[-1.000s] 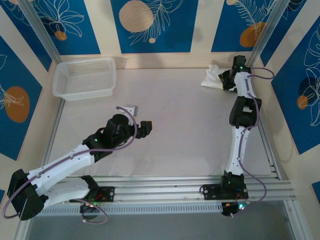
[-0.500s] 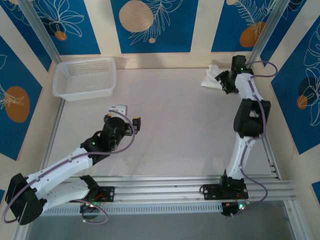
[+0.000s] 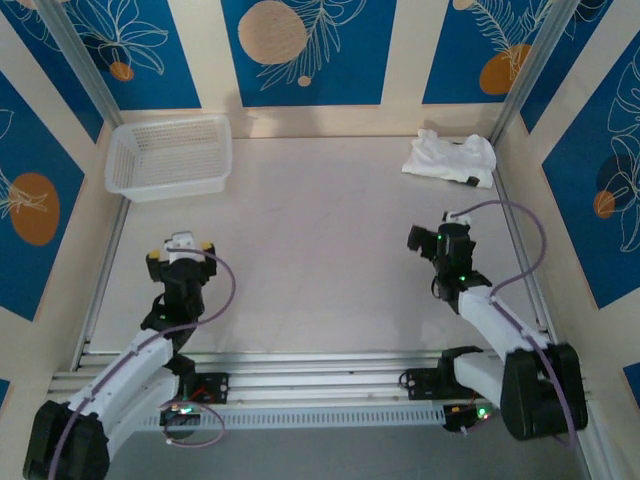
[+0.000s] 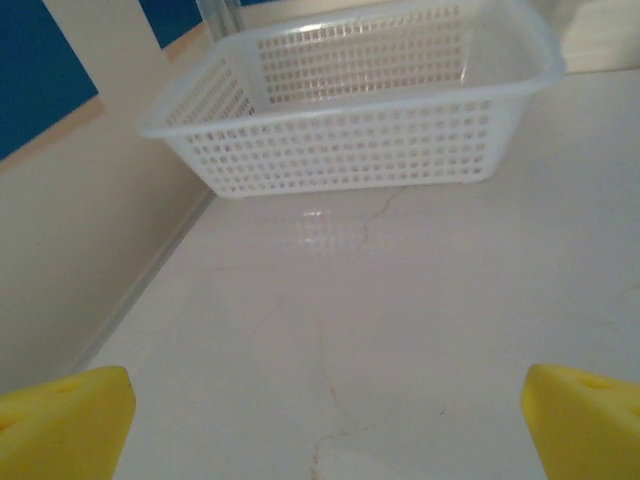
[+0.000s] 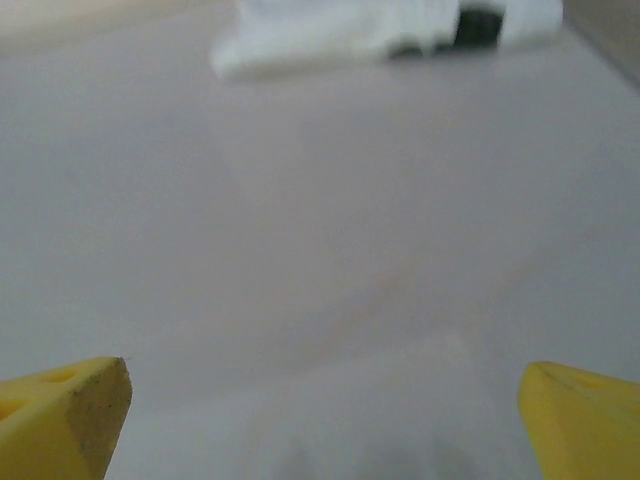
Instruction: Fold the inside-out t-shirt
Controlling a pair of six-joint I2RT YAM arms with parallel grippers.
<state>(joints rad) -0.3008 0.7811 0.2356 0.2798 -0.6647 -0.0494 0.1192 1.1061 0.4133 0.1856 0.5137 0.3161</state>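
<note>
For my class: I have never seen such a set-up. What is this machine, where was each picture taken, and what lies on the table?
Two robot arms are bolted at the near edge of a table. The wide picture looks down from above and behind them. The other two come from a camera on each wrist; the yellow blocks in the bottom corners are that arm's own fingertips. A crumpled white t-shirt lies in the far right corner, a white plastic basket at the far left. The left tool faces the basket, the right tool the t-shirt. Both are open and hold nothing.
</note>
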